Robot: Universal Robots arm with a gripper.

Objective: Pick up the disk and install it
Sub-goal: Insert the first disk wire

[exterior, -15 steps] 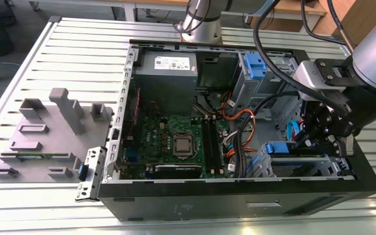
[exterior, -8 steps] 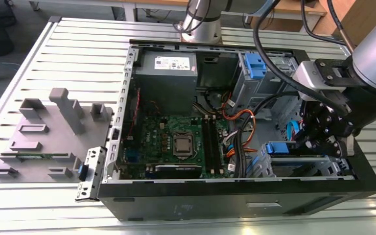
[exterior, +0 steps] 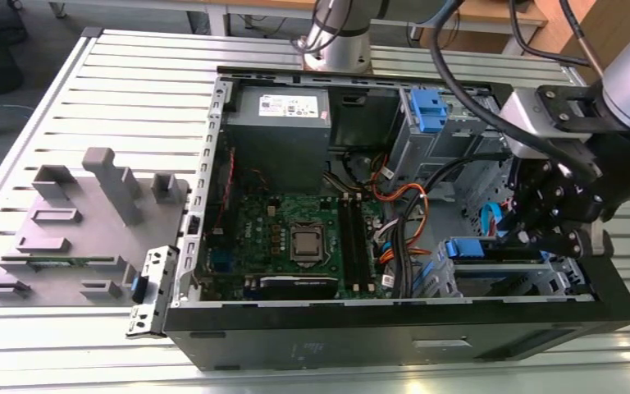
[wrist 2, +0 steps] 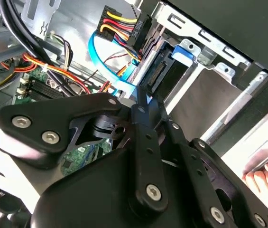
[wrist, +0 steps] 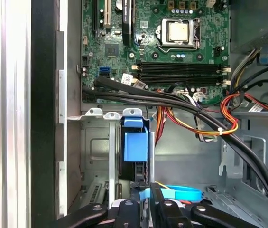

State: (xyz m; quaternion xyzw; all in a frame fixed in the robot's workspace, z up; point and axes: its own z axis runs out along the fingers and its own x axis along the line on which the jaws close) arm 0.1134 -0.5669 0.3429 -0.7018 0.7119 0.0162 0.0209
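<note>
Case: open black tower (exterior: 403, 341) lying on its side on a ribbed metal table (exterior: 129, 98), side panel off so you look straight into it.

Arm: reaches into the case at the exterior view's right, down at the drive bay corner.

Gripper: black linkage claw (exterior: 556, 215), in the first wrist view (wrist: 140, 202) its fingers are pulled close together right at the near edge of the disk. Honestly can't tell if they're pinching the blue bracket or just parked against it, the contact spot is hidden.

Disk: sitting edge-on in the metal drive bay (wrist: 96, 156) in the lower corner of the case, blue plastic bracket (wrist: 135, 142) facing the camera in the first wrist view. In the exterior view you get the blue tab of the disk (exterior: 471, 249) just beside the claw. In the second wrist view its connector end (wrist 2: 164, 71) pokes out by the bay rails.

Cables: blue flat data cable (wrist 2: 106, 66) curls near the disk's connector, orange/red/yellow power wires (wrist: 205, 124) and thick black cables run across just above the bay.

Motherboard: green board (exterior: 293, 238) with the CPU socket in the middle of the case, well apart from the claw.

Power supply: grey box (exterior: 282, 115) at the far end of the case.

Upper cage: grey cage with a blue tab (exterior: 429, 111) at the far right corner.

Table stuff: grey plastic fixture (exterior: 75, 230) beside the case on the exterior view's left.

Person: fingers of a hand (wrist 2: 266, 178) at the edge of the second wrist view, outside the case.
</note>
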